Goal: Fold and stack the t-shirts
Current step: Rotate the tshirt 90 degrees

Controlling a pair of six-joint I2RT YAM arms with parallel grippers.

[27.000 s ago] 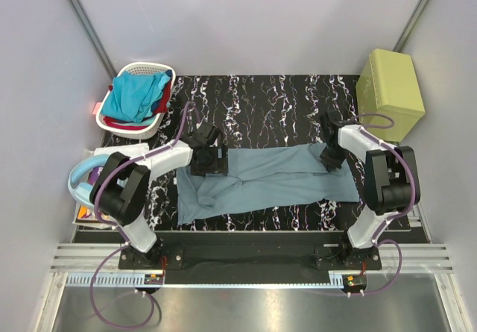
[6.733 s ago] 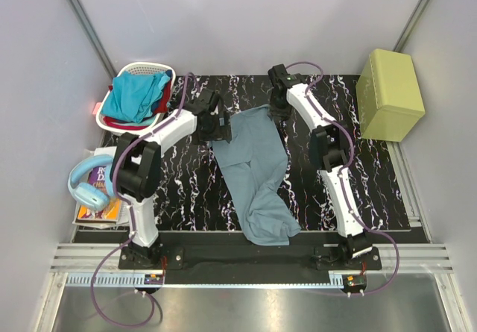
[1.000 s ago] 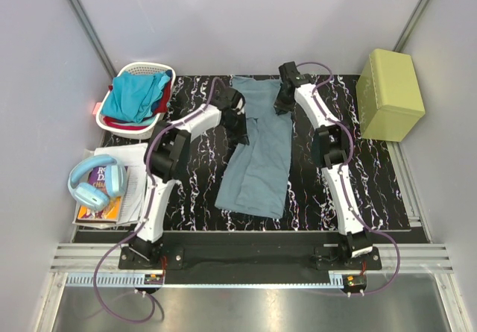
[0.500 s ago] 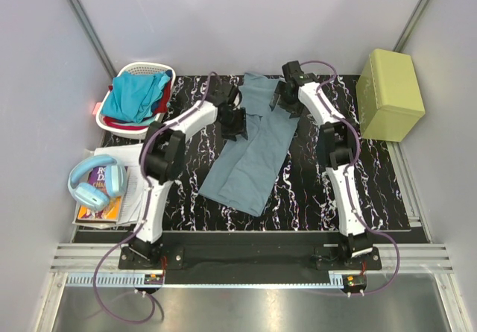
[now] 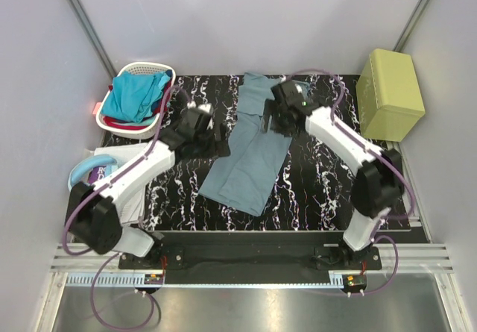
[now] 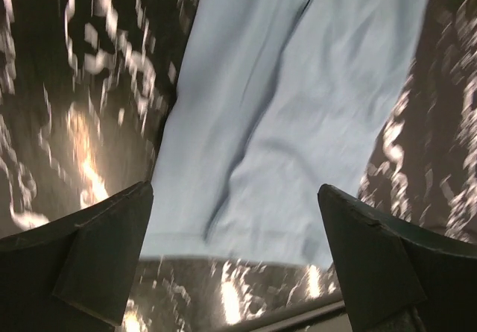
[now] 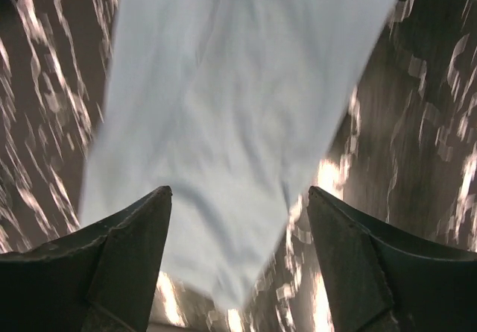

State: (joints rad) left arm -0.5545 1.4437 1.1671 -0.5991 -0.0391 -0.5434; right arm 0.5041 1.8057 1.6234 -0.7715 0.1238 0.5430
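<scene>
Top external view first: the black, white-veined table (image 5: pixel 328 175) carries the muted grey-blue t-shirt (image 5: pixel 250 157), which lies as a long, narrow band running from the far edge at the middle down and a little to my left. Its near end is well short of my bases. On the far right corner stands a yellow-green box (image 5: pixel 390 93), well apart from the cloth. At the far left corner sits the white laundry basket (image 5: pixel 143 68), with the turquoise t-shirt (image 5: pixel 133 97) heaped in it and the red t-shirt (image 5: pixel 162 102) showing beneath at the side. Light blue headphones (image 5: pixel 77 177) lie on the table at its left edge, partly behind my left arm.

My left gripper (image 5: pixel 218 139) is just beside the left edge of the grey-blue band, about halfway along it; my right gripper (image 5: pixel 270 116) is over the band's far part.

Both wrist views are blurred. From the left wrist, my fingers (image 6: pixel 97 257) are spread wide with only cloth and table between them. From the right wrist, my fingers (image 7: pixel 127 265) are also spread wide over the cloth, gripping nothing as far as I can tell.
</scene>
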